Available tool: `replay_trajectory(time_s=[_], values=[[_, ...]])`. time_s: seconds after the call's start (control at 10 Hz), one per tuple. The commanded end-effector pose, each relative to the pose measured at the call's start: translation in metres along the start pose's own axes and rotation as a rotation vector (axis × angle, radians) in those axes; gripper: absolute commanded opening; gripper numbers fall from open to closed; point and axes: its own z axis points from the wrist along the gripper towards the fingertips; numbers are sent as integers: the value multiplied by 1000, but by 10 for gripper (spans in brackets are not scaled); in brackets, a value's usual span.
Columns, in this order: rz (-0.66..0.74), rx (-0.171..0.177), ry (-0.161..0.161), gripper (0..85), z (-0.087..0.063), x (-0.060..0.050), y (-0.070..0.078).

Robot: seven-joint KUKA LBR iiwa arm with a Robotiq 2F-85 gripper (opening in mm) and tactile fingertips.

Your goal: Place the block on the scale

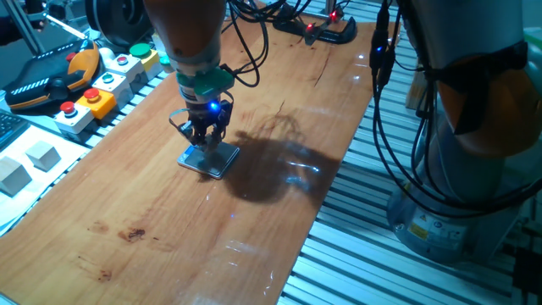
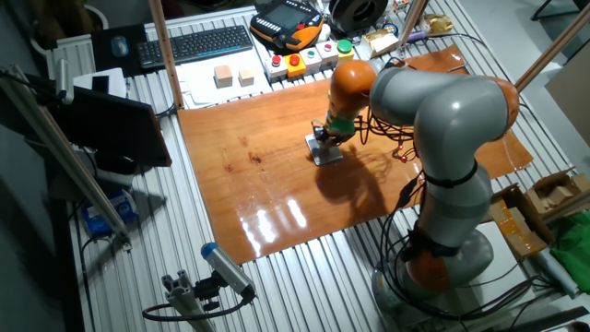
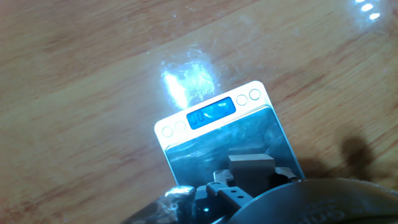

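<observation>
Tool (image 3: 249, 180) pinching the block (image 3: 251, 167) right over the scale (image 3: 239, 140) on the counter (image 1: 279, 110), held low above the shiny plate so we reckon it lands flat

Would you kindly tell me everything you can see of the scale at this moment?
The scale is a thin, flat square device lying flat on the wooden table. Its top is a reflective blue-grey metallic plate with a light rim; along one edge runs a pale strip holding a lit blue display flanked by round buttons. The small grey-beige block sits over the plate, directly beneath the gripper.
</observation>
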Motion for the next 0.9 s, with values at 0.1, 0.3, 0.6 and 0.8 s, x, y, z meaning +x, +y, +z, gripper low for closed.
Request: replay_trajectory(time_s=[0.1,0.3,0.6,0.8], values=[[7,0,1,7,3,0,2],[15,0,0,7,5,1,5],[20,4,-2,7,6,4,8],[19,6,-1,7,7,3,8]])
